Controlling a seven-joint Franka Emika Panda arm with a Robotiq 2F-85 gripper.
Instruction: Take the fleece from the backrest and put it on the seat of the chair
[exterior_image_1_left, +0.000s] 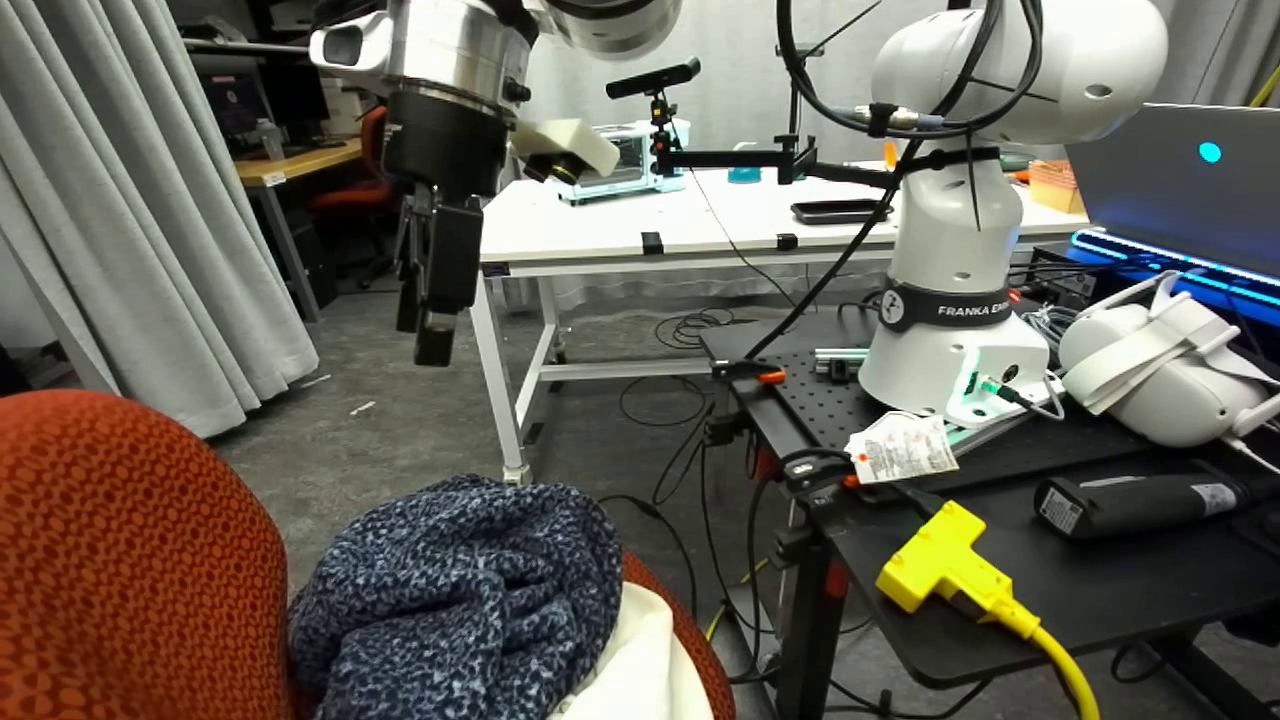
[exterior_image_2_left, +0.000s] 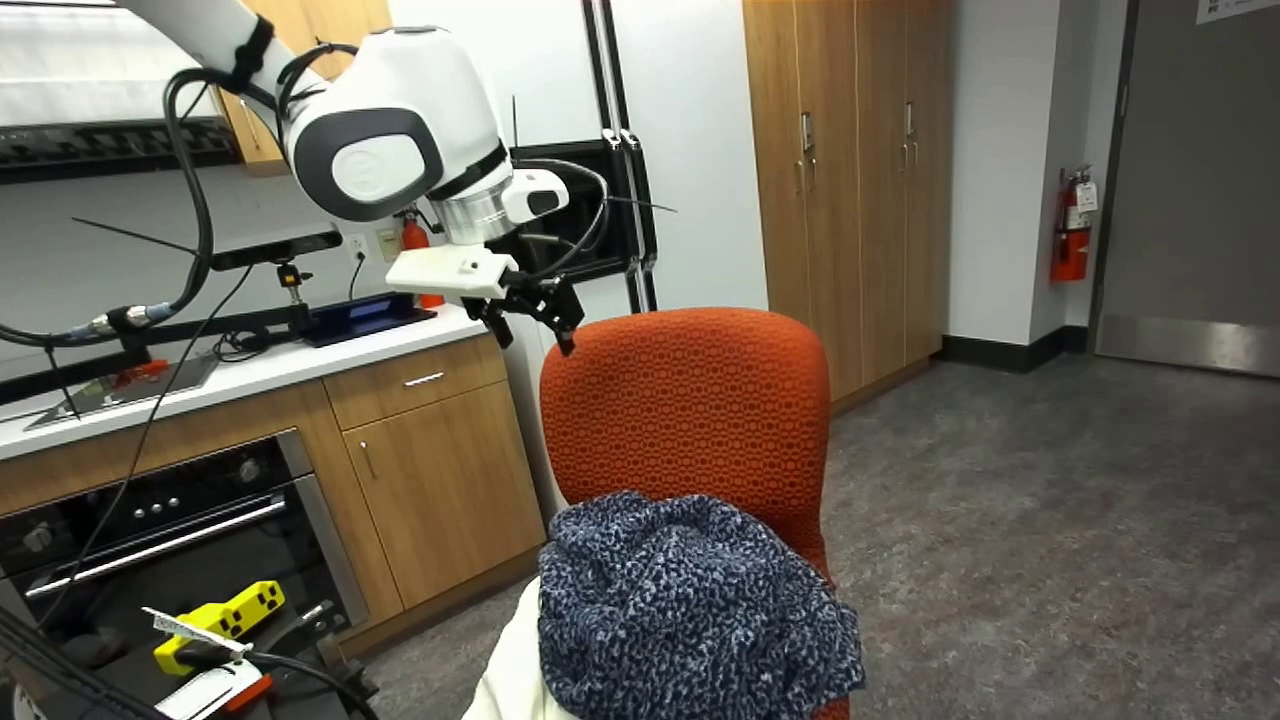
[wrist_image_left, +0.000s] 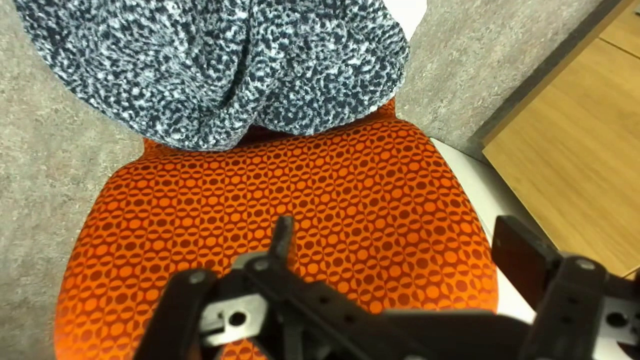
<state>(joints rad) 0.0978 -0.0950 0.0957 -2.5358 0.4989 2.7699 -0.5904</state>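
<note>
The dark navy speckled fleece (exterior_image_1_left: 470, 590) lies in a heap on the chair's seat, and it also shows in an exterior view (exterior_image_2_left: 690, 610) and in the wrist view (wrist_image_left: 210, 70). The rust-orange backrest (exterior_image_2_left: 690, 410) is bare; it also shows in an exterior view (exterior_image_1_left: 130, 560) and in the wrist view (wrist_image_left: 300, 200). The fleece hides most of the chair's seat (exterior_image_1_left: 690, 630). My gripper (exterior_image_1_left: 425, 335) is above the chair near the top of the backrest, apart from the fleece. It also shows in an exterior view (exterior_image_2_left: 535, 340). In the wrist view the gripper (wrist_image_left: 399, 235) is open and empty.
A cream-white cloth (exterior_image_1_left: 640, 660) lies under and beside the fleece. A black cart (exterior_image_1_left: 1000, 590) with a yellow power splitter (exterior_image_1_left: 950, 565) stands near the chair. A white table (exterior_image_1_left: 740, 210) is behind. Wooden cabinets (exterior_image_2_left: 850, 190) and a counter (exterior_image_2_left: 240, 370) stand behind the chair.
</note>
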